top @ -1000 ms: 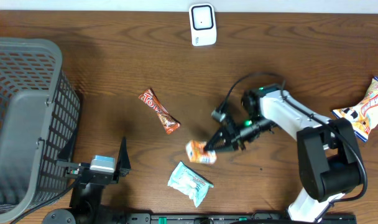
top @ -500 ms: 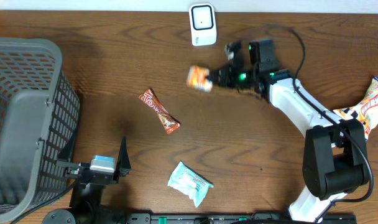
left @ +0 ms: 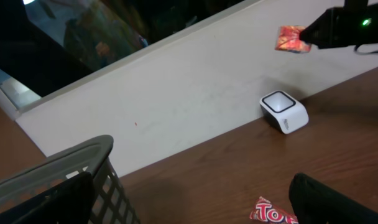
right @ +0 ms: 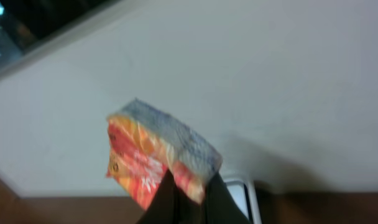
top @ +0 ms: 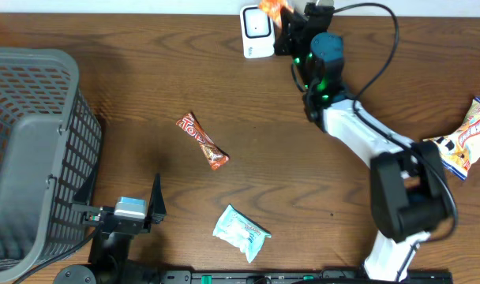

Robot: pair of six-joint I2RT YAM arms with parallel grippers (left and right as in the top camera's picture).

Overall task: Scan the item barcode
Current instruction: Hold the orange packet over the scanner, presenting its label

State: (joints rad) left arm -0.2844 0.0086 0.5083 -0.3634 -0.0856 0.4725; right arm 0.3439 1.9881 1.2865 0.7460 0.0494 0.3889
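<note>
Left gripper (top: 121, 192): jaws spread wide, holding nothing, at the near table edge beside the basket (top: 35, 158).
Loose items: a pale blue packet (top: 240, 230) lies nearest me and a red candy bar (top: 202, 141) further out, both flat on the table (top: 264, 158).
Right gripper (right: 188, 196): pinched tight on the lower edge of the orange snack packet (right: 158, 158).
Item position: in the air at the far table edge, above the scanner (left: 283, 112), not touching it.
Step in hand: by my judgement, presenting the packet to the scanner window.
Next move: lower and turn the packet so its barcode faces the window. I cannot tell which face carries the barcode.
</note>
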